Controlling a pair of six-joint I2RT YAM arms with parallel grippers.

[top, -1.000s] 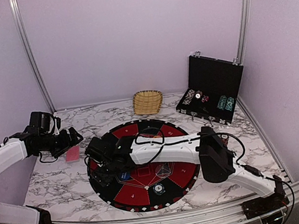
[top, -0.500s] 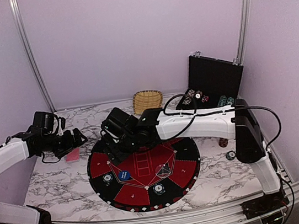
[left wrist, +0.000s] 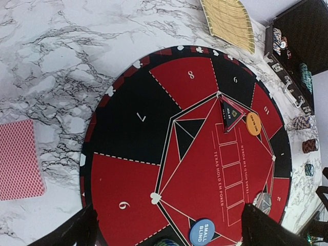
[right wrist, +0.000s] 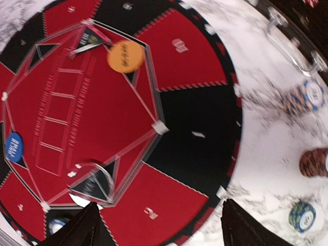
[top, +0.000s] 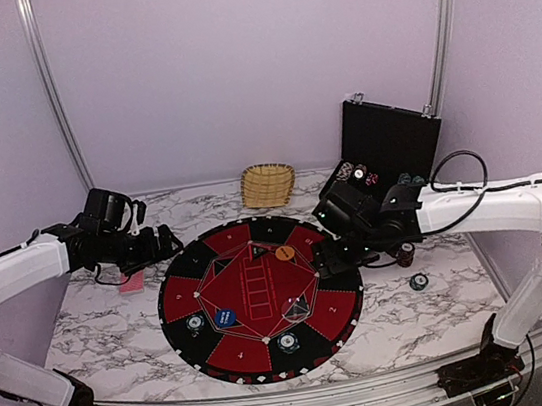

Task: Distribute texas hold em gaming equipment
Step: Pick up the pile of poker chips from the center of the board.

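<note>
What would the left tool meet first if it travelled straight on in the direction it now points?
Probably the round mat: the left tool points at its red centre, close to the blue button, with nothing in between. Depth is unclear, so the exact spot is uncertain.

The mat [top: 244,353] lies in the middle of the table [top: 107,332]. The basket [top: 268,184] sits behind it, and the case [top: 386,161] stands at the back right. Cards [left wrist: 18,159] lie left of the mat and chips [top: 418,281] right of it. Two button discs [top: 284,254] rest on the mat.
</note>
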